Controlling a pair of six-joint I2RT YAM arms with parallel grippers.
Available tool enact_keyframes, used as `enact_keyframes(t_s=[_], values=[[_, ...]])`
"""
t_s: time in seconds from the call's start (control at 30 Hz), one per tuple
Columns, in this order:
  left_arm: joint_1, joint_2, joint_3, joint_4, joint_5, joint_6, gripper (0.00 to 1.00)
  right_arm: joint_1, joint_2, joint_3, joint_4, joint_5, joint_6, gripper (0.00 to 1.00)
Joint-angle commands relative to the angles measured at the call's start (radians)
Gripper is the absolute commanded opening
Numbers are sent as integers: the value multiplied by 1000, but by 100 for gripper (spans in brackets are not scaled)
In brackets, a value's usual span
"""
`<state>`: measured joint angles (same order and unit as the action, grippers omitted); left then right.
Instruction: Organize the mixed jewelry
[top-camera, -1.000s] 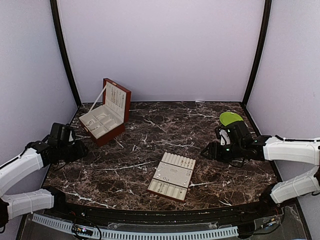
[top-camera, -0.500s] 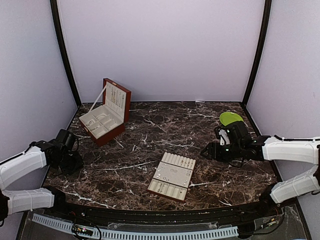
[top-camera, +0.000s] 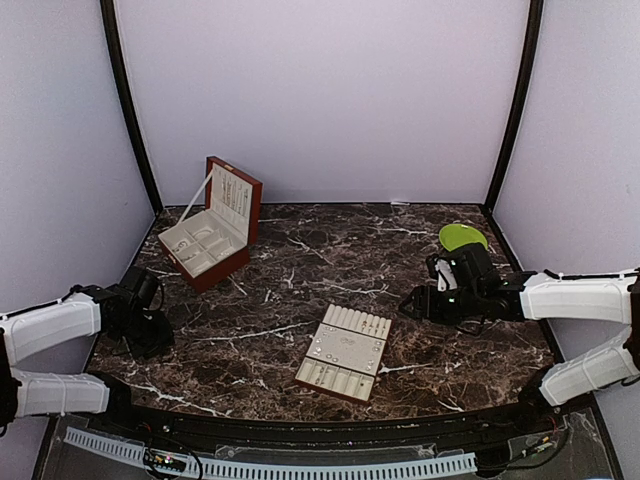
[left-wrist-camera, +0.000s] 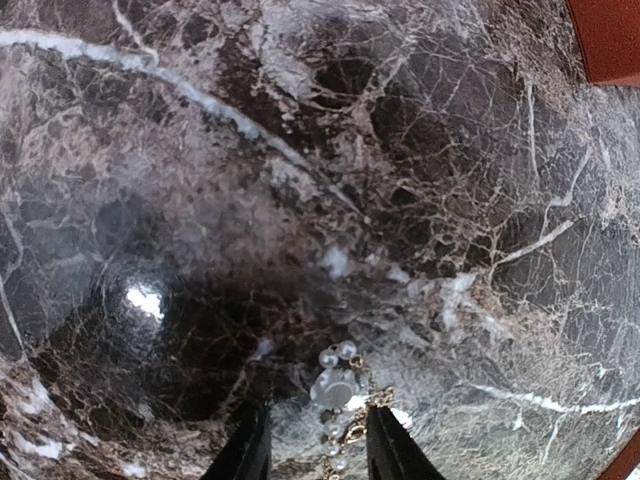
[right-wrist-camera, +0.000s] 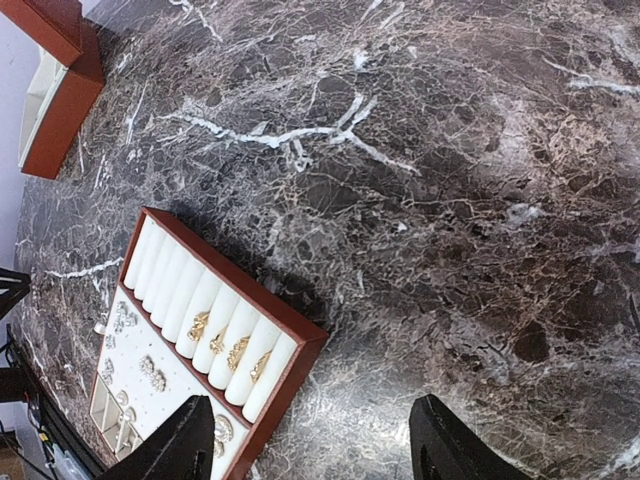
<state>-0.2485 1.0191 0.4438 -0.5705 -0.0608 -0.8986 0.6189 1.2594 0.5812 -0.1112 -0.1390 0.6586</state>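
Note:
A small piece of the mixed jewelry (left-wrist-camera: 338, 388), pale round beads on a short gold chain, lies on the dark marble. It sits in the gap between the fingers of my left gripper (left-wrist-camera: 318, 455); its chain reaches the right finger, and the jaws stand apart, pinching nothing. In the top view that gripper (top-camera: 152, 336) is low at the table's near left. My right gripper (right-wrist-camera: 320, 455) hangs wide open and holds nothing, over bare marble just past a corner of the cream insert tray (right-wrist-camera: 296, 345). Gold rings (right-wrist-camera: 237, 352) sit in the tray's rolls.
The insert tray (top-camera: 330, 391) lies in the near middle of the table. The red-brown wooden box (top-camera: 236, 262) stands open at the back left. A lime-green plate (top-camera: 462, 237) is at the back right, behind my right gripper (top-camera: 415, 300).
My left arm has swung nearer and lower, down onto the near-left marble, and its jaws have narrowed slightly. The right arm has not moved.

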Motion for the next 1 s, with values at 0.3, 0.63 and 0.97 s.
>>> enact_keyframes(t_s=[0.3, 0.63, 0.97], values=[[5, 74, -4, 36, -9, 24, 23, -4, -7, -21, 28, -1, -6, 68], [5, 63, -11, 13, 17, 21, 13, -5, -20, -33, 28, 9, 0, 68], [-9, 26, -27, -27, 44, 5, 24, -4, -36, -45, 35, 13, 6, 68]])
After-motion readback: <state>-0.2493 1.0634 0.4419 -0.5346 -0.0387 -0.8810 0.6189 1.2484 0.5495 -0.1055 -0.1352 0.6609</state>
